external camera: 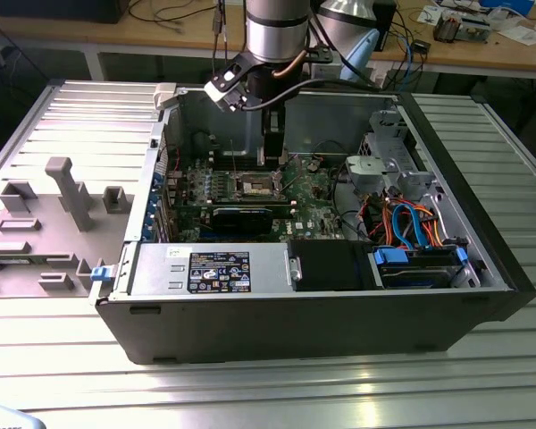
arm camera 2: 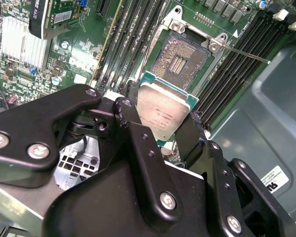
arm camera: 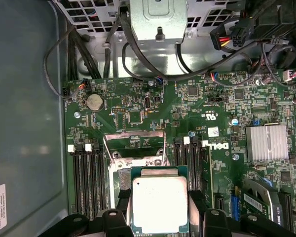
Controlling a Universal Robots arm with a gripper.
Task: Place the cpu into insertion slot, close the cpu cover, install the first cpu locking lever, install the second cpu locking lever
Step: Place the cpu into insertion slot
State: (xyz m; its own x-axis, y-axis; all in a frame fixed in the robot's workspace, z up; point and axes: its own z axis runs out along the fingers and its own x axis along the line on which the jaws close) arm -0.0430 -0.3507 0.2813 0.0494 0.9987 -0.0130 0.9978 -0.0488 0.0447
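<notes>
**Gently does it: chip held just off the open socket**

Right now the black two-fingered gripper (arm camera 2: 162, 121) pinches the small flat square cpu with its dull silver-grey metal top (arm camera 2: 163, 111) by two opposite edges. One finger presses on each side, and the chip's top face shows clear between them in both wrist views. The cpu is not seated. In the second wrist view it hangs just short of the insertion slot (arm camera 2: 180, 61), a square socket with a dark centre of fine contacts and a silver rim. The slot's contact field is bare and open.

Beyond the slot, the cpu cover (arm camera: 134, 134), a thin silver frame plate with a square window, appears swung up and away. A thin steel lever rod (arm camera 2: 246, 53) angles out from the slot's corner. Rows of long narrow black memory slots (arm camera: 86, 177) run along both sides of the slot on the green circuit board (arm camera: 187, 108).

As I judge it, the placing step is under way. Doing it well means keeping the chip level and squaring its edges to the slot's rim. Its corner marking should match the slot's before it goes down. It should be lowered straight, never slid, because those contacts look easily bent. The fingers should let go only once the chip lies flat inside the rim.
</notes>
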